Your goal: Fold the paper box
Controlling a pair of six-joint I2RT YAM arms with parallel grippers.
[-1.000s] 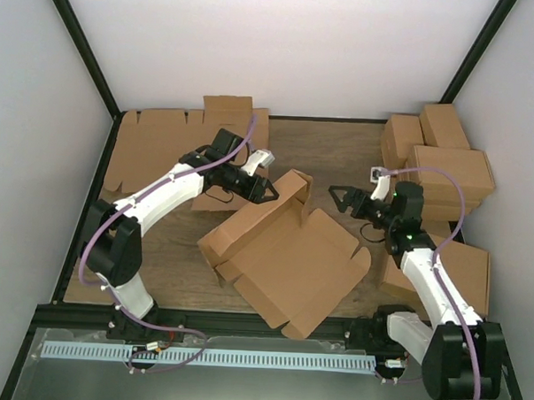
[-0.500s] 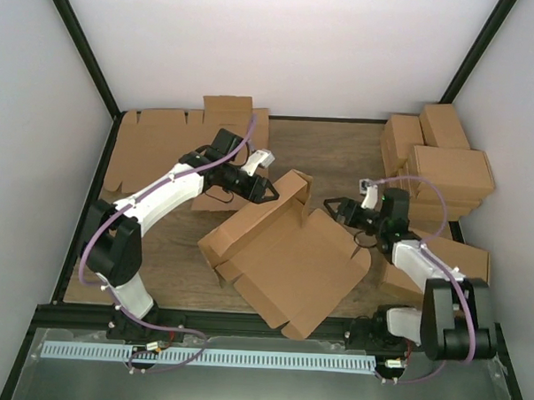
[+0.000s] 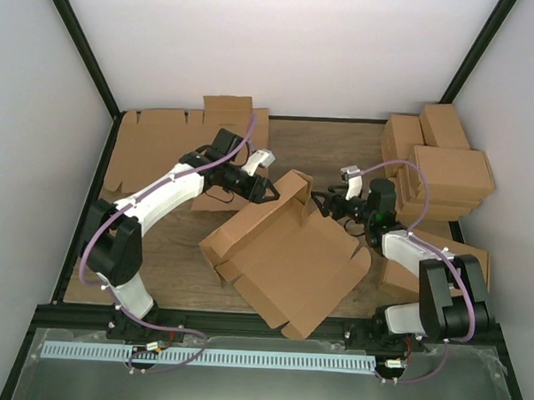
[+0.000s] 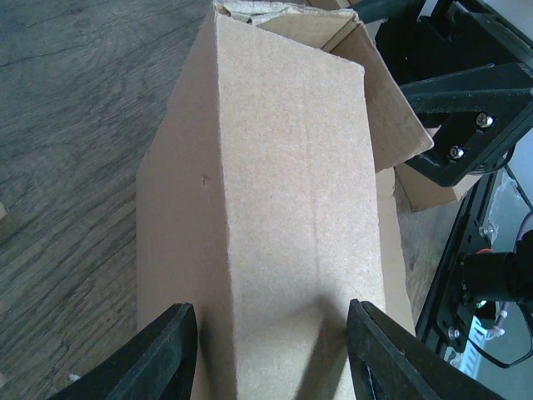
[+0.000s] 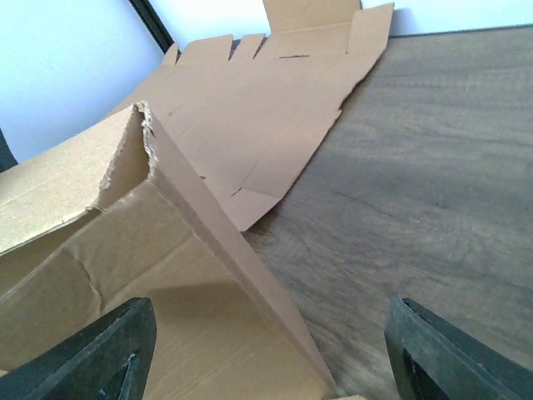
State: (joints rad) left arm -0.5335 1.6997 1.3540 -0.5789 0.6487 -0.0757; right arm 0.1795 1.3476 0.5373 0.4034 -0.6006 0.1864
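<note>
The paper box (image 3: 282, 254) lies part-folded mid-table, with its back wall raised and its lid panel flat toward the near edge. My left gripper (image 3: 269, 193) is open at the raised back wall; in the left wrist view that wall (image 4: 275, 183) fills the space between my fingers (image 4: 171, 354), and the gripper (image 4: 271, 358) is part open. My right gripper (image 3: 322, 202) is open at the box's far right corner. In the right wrist view the gripper (image 5: 275, 358) straddles a thin upright wall edge (image 5: 208, 242), touching nothing that I can see.
A bundle of flat notched cardboard sheets (image 3: 163, 142) lies at the back left, also in the right wrist view (image 5: 266, 100). Several closed cartons (image 3: 437, 159) are stacked at the back right, with another (image 3: 463, 266) under the right arm. A black rail (image 3: 244, 323) runs along the near edge.
My right arm has swung left and folded in, bringing its open gripper from bare table up to the box's right corner. The left arm and the box have not moved.
</note>
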